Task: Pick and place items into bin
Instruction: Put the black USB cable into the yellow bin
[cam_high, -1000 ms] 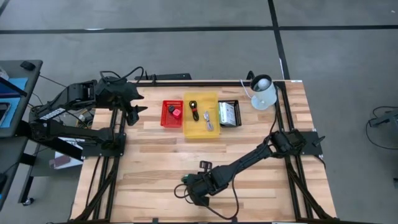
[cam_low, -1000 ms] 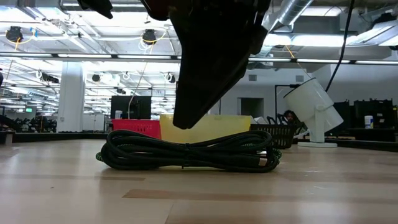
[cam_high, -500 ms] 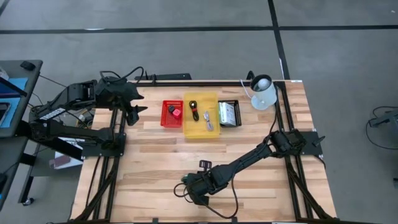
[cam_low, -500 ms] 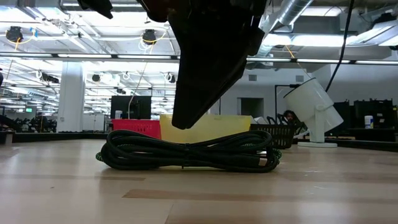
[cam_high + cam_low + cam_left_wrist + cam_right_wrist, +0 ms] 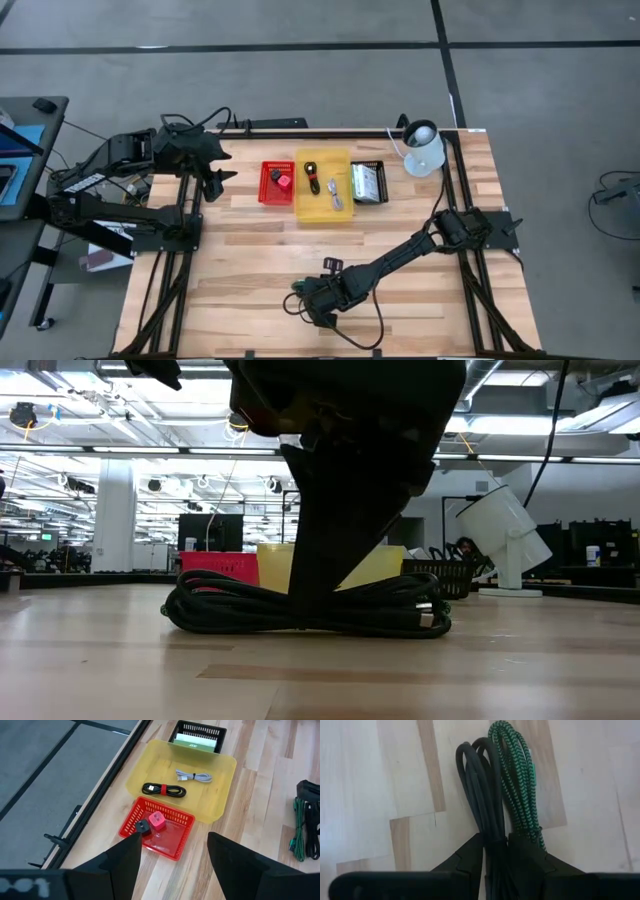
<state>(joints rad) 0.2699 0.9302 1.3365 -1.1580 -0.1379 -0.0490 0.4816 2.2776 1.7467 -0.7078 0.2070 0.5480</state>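
Right gripper (image 5: 495, 851) dropped onto black cords (image 5: 482, 795), fingers straddling them on counter (image 5: 250, 260). Left gripper (image 5: 170, 855) fingers released, beside red bin (image 5: 165, 830).

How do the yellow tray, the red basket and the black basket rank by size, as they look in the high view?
1. yellow tray
2. red basket
3. black basket, only slightly smaller than the red one, so that order is unsure.

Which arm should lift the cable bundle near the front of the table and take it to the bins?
Right. The right gripper is already down on the black and green cable bundle, its fingers straddling the black strands. The left gripper hangs open far off beside the red basket.
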